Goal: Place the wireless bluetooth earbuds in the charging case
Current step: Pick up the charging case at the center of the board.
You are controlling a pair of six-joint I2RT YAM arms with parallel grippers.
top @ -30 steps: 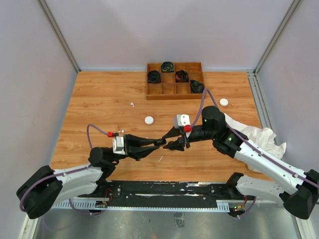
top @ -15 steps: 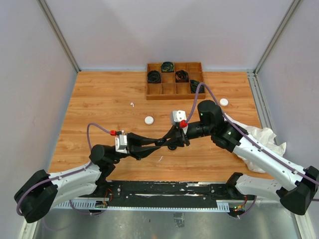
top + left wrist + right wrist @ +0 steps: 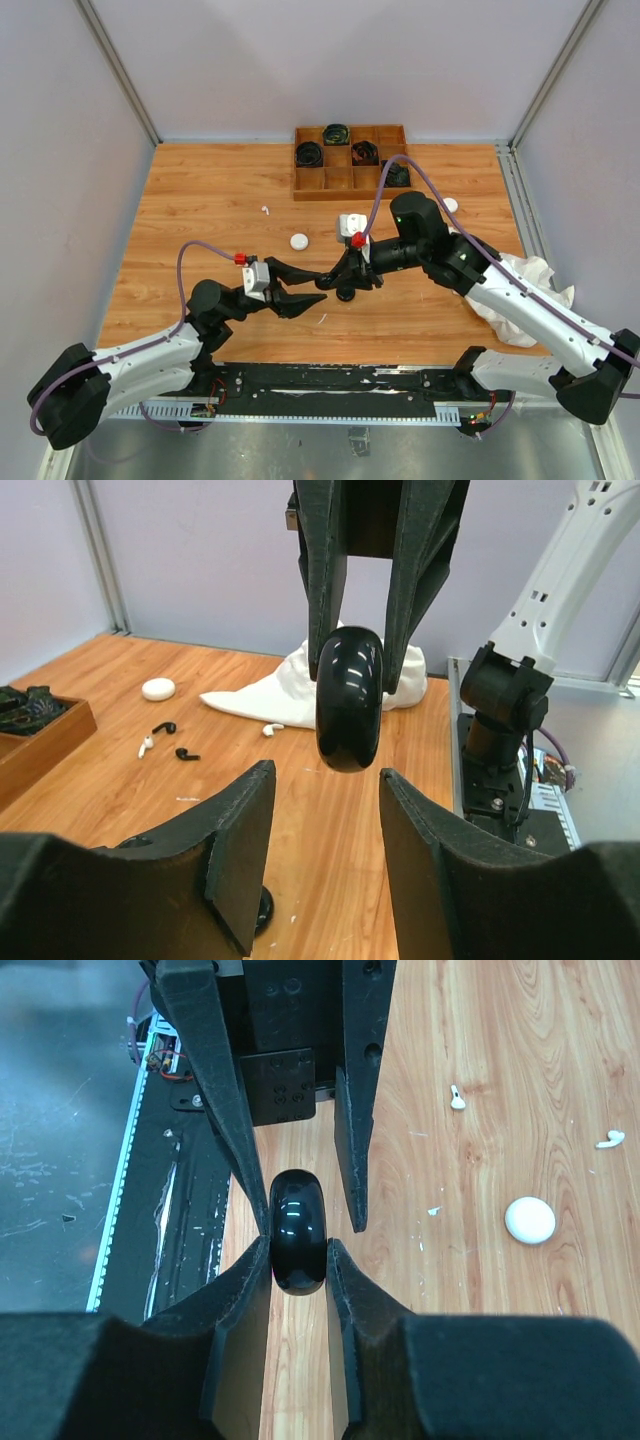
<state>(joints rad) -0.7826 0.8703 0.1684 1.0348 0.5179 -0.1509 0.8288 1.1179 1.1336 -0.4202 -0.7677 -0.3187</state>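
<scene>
A glossy black round charging case [image 3: 298,1230] stands on edge above the table, with my right gripper [image 3: 298,1260] shut on its two flat faces. From the left wrist view the same charging case [image 3: 349,700] hangs between the right fingers [image 3: 320,590], just past my left gripper [image 3: 327,810], whose jaws stand open and apart from it. The two grippers meet over the table's near middle [image 3: 325,283]. On the wood lie two black earbuds [image 3: 163,727] [image 3: 186,753] and two white earbuds [image 3: 146,745] [image 3: 270,729]. More white earbuds [image 3: 457,1097] [image 3: 609,1139] show in the right wrist view.
A wooden compartment tray [image 3: 350,183] with coiled black cables stands at the back. Two white round cases [image 3: 299,241] [image 3: 449,205] lie on the table. A crumpled white cloth [image 3: 515,275] is at the right edge. A small dark round thing [image 3: 262,910] sits under my right gripper.
My left gripper's jaws have opened and let go of the black case, which my right gripper now holds alone. The right gripper has stayed nearly in place and the left has sunk slightly.
</scene>
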